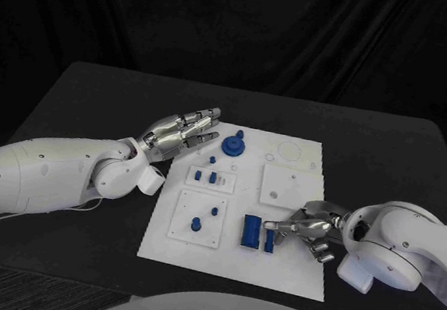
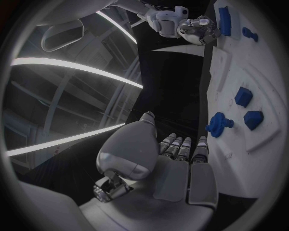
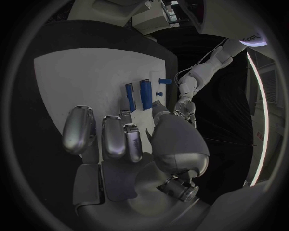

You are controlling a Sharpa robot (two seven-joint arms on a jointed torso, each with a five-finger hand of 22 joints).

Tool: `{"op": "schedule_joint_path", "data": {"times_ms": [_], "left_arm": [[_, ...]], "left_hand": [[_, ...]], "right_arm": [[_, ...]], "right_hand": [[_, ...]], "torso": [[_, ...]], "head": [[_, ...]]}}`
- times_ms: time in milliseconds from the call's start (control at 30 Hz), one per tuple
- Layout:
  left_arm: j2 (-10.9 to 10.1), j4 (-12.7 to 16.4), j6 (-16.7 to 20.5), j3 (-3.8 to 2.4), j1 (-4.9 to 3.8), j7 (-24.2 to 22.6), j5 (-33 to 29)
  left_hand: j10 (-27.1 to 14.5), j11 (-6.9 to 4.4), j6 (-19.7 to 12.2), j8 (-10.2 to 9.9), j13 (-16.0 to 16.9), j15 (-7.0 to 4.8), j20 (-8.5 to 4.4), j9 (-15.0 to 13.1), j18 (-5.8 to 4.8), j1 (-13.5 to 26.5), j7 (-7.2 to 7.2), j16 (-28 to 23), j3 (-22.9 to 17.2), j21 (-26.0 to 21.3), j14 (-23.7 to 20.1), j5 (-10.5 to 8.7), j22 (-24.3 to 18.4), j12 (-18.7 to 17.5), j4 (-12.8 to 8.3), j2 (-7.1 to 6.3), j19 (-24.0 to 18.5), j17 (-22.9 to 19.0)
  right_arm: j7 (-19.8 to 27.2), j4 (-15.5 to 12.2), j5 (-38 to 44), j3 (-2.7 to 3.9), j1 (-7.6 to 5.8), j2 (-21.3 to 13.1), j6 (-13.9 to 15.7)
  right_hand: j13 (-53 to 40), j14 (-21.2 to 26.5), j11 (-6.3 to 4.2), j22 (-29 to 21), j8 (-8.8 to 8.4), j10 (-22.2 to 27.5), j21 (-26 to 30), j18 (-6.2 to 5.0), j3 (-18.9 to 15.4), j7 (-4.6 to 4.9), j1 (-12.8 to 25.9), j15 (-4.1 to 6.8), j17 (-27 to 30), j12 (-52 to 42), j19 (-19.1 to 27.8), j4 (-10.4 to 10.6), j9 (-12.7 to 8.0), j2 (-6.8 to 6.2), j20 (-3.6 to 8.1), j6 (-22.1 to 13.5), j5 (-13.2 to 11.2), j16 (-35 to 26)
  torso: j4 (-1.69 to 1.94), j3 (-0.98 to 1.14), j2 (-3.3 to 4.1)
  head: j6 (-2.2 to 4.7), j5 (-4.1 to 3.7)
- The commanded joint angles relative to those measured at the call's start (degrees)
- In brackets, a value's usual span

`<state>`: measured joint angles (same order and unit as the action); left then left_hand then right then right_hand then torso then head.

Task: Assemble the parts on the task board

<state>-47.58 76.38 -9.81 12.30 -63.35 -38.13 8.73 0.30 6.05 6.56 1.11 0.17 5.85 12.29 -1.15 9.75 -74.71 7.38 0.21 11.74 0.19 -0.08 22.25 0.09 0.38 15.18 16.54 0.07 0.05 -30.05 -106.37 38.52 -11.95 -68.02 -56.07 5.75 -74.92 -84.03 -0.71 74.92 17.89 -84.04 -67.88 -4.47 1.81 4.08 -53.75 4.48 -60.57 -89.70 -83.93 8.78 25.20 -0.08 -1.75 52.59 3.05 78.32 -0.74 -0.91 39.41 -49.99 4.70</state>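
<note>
The black counter (image 1: 84, 102) holds a white task board (image 1: 236, 263) in its middle. The board is a big flat plate with smaller raised white squares on it.

The left arm (image 1: 27, 177) comes in from the left side, low over the counter. Its left robot hand (image 1: 182, 131) is lifted up at the far left corner of the board. The palm is open and the fingers (image 2: 180, 147) lie straight and close together, pointing toward the far right. It holds nothing. It is just beside a round blue part (image 1: 232, 147) with a knob on top, but I cannot tell if it touches it.

The right arm (image 1: 424, 260) comes in from the right side and bends back toward the board. Its right robot hand (image 1: 309, 231) sits at the right edge of the board, on the near half. Its fingers (image 3: 114, 137) are curled a little and point left over the white plate. They are nearly closed and nothing is in them.

Just left of that hand lie two long blue bars (image 1: 251, 232) side by side. A thin one (image 1: 269, 241) is closest to the fingertips.

Small blue parts (image 1: 207, 176) sit on the left side of the board. Two more small blue pegs (image 1: 197, 224) stand on the near left square.
</note>
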Motion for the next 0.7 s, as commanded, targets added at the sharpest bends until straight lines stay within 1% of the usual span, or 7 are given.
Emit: {"op": "schedule_joint_path", "data": {"times_ms": [33,167,333,500,600,667,700], "left_arm": [[0.0,0.2,-0.5,-0.06,0.08,-0.9,-0.3],[-0.2,0.3,0.2,-0.06,0.09,-2.5,-0.3],[-0.3,0.5,2.2,-0.06,0.10,-6.1,-0.3],[-0.1,0.5,5.0,-0.06,0.10,-10.4,-0.3],[0.1,0.4,6.3,-0.06,0.13,-12.4,-0.3],[0.1,0.4,6.8,-0.06,0.20,-13.4,-0.3],[0.1,0.4,7.0,-0.06,0.24,-13.7,-0.3]], "left_hand": [[-0.1,0.48,0.2,0.3,0.1,0.31,0.26,-0.1,0.52,-0.6,0.60,-0.2,-0.4,-0.2,0.1,0.28,-0.1,0.3,0.0,-0.10,-0.1,-0.1],[-0.1,0.56,0.5,0.3,0.1,0.36,0.27,-0.1,0.52,-0.6,0.67,-0.2,-0.4,-0.2,0.1,0.27,-0.1,0.4,-0.1,-0.17,-0.1,-0.1],[0.4,0.70,1.8,0.7,0.4,0.70,0.35,-0.3,0.43,-0.6,0.42,-0.2,0.1,-0.1,0.1,0.27,0.0,1.3,-0.1,-0.78,0.0,-0.1],[1.7,0.75,4.3,1.3,1.0,0.37,0.05,-0.6,0.42,-0.9,0.07,-0.2,1.0,0.1,0.1,0.16,0.2,3.4,0.6,-1.92,0.3,-0.1],[2.2,0.31,5.9,1.7,1.1,-0.22,-0.62,-0.7,0.35,-1.6,-0.14,-0.2,1.4,0.1,0.1,0.04,0.1,4.5,1.3,-2.59,0.2,-0.1],[2.1,-0.04,6.4,1.7,1.1,-0.57,-1.03,-0.8,0.28,-1.8,-0.14,-0.2,1.6,0.0,0.1,-0.12,0.0,4.6,1.5,-2.67,0.1,-0.1],[2.1,-0.14,6.4,1.7,1.1,-0.70,-1.16,-0.8,0.25,-1.8,-0.21,-0.2,1.7,-0.1,0.1,-0.21,0.0,4.7,1.5,-2.69,0.0,-0.1]], "right_arm": [[5.3,-1.3,2.0,0.04,-0.47,-1.3,3.7],[9.1,-2.3,2.1,0.04,-2.16,-3.6,5.5],[14.8,-3.2,1.3,0.04,-3.98,-7.1,12.1],[23.0,-2.4,-3.2,0.04,-4.80,-9.4,20.3],[30.4,-0.9,-8.7,0.03,-4.91,-9.9,21.0],[36.1,0.3,-13.7,0.03,-4.71,-9.9,18.5],[38.5,0.9,-16.0,0.02,-4.52,-9.8,16.9]], "right_hand": [[-14.4,-1.6,0.22,8.7,0.73,-5.6,-0.1,-0.24,-0.9,-0.07,2.3,-0.04,-0.3,0.1,-0.1,2.8,0.1,1.61,0.01,0.2,0.1,0.3],[-13.0,-1.1,-0.18,8.3,1.97,-4.9,1.3,-0.53,-2.6,-0.49,4.8,0.23,2.6,0.9,0.3,7.7,-0.1,4.07,0.22,1.5,0.7,-1.0],[-5.4,0.3,-0.50,6.9,2.32,-0.9,5.6,-1.32,-6.9,-0.88,9.5,0.51,8.9,5.9,1.6,8.0,-0.8,6.25,0.49,2.7,7.8,-4.4],[15.7,6.0,0.18,-1.7,1.64,9.1,27.1,-4.56,-11.8,-0.58,11.1,0.02,34.6,24.0,7.8,8.0,-2.2,8.69,-0.22,3.1,7.5,-22.3],[35.0,9.1,2.00,-10.8,-0.17,19.5,43.1,-6.02,-14.7,1.53,10.8,-2.14,41.0,44.4,13.9,7.8,-4.2,10.73,-1.76,1.1,5.4,-34.2],[40.4,14.8,4.73,-16.5,-1.85,25.4,50.2,-5.51,-16.9,3.60,10.2,-5.21,44.4,52.9,18.9,7.9,-6.0,11.14,-4.19,-1.3,3.3,-43.9],[45.4,21.6,7.93,-21.4,-3.31,33.0,56.6,-4.45,-18.2,5.92,8.9,-8.62,47.2,60.5,25.2,7.7,-7.7,11.27,-6.80,-3.8,2.1,-51.3]], "torso": [[0.07,0.01,0.02],[0.06,0.04,0.02],[-0.09,0.12,-0.06],[0.10,0.03,-0.22],[0.16,-0.03,-0.25],[0.08,-0.10,-0.51],[0.08,-0.13,-0.59]], "head": [[-0.01,-0.16],[-0.01,-0.32],[-0.01,-1.02],[-0.01,-2.15],[-0.01,-2.86],[-0.01,-3.27],[-0.01,-3.60]]}}
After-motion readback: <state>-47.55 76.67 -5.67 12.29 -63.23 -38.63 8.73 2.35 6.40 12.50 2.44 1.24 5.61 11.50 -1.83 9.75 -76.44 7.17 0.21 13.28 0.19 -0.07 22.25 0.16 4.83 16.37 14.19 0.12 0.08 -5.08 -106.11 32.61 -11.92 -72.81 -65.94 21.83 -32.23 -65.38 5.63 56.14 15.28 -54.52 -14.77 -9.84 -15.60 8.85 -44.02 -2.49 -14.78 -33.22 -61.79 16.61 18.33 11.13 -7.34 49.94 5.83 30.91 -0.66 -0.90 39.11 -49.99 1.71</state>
